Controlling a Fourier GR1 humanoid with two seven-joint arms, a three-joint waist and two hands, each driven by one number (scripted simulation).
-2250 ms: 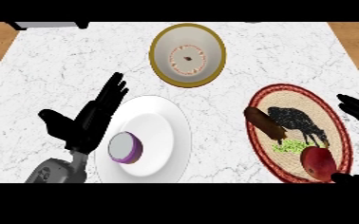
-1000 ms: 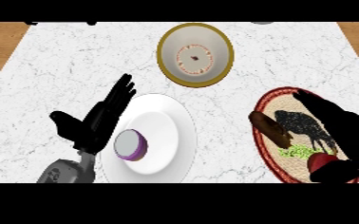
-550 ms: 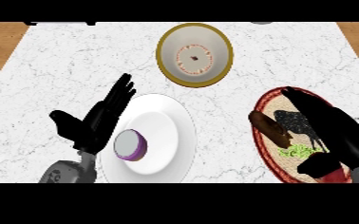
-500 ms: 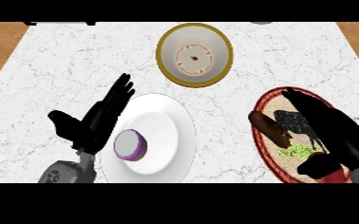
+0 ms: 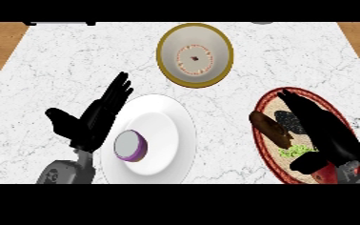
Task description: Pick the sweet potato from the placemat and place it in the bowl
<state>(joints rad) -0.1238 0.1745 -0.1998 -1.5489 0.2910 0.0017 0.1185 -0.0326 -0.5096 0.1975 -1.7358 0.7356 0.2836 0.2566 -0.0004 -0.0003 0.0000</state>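
The left hand [image 5: 95, 117] rests open, fingers straight, just left of the white plate [image 5: 169, 119], which carries a purple container with a flat grey top. Up and right of the plate stands the bowl [image 5: 195, 55]. Further right, the sweet potato [image 5: 271, 127] lies on the placemat [image 5: 264, 148], the right hand [image 5: 320, 131] spread open just beside it.

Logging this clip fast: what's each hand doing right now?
Left hand: open, fingers straight, resting beside the white plate.
Right hand: open over the placemat, next to the sweet potato, holding nothing.
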